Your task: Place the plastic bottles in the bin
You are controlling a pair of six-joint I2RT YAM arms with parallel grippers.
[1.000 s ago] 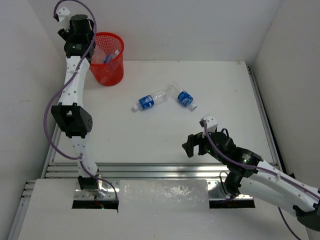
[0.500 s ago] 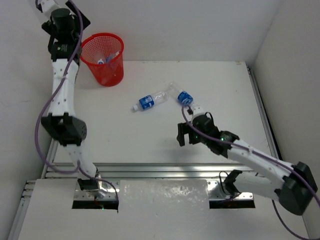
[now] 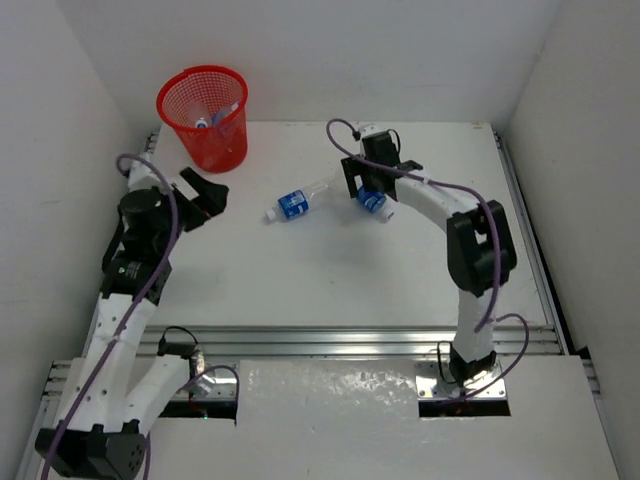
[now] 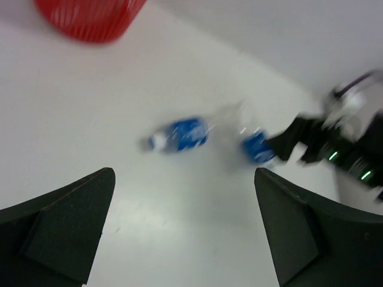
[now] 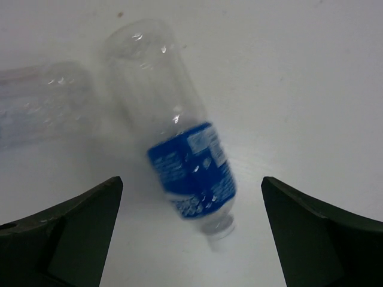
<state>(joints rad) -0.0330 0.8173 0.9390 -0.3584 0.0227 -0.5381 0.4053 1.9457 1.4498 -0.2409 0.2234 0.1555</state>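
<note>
Two clear blue-labelled bottles lie on the white table. One bottle (image 3: pixel 293 203) lies left of the other (image 3: pixel 372 200). In the right wrist view the right-hand bottle (image 5: pixel 191 164) lies between my open fingers, cap toward the camera, with the other bottle (image 5: pixel 39 104) at the left edge. My right gripper (image 3: pixel 366 180) is open, over that bottle. The red mesh bin (image 3: pixel 205 116) stands at the back left with bottles inside (image 3: pixel 212 121). My left gripper (image 3: pixel 205 192) is open and empty, below the bin. The left wrist view shows both bottles (image 4: pixel 179 134) (image 4: pixel 258 146) and the bin (image 4: pixel 90 18), blurred.
White walls close in the table at the back and both sides. A metal rail (image 3: pixel 320 340) runs along the near edge. The right arm (image 3: pixel 470 250) reaches across the right half of the table.
My left arm has come down from above the bin to the table's left side. My right arm has reached from the near side to the right-hand bottle.
</note>
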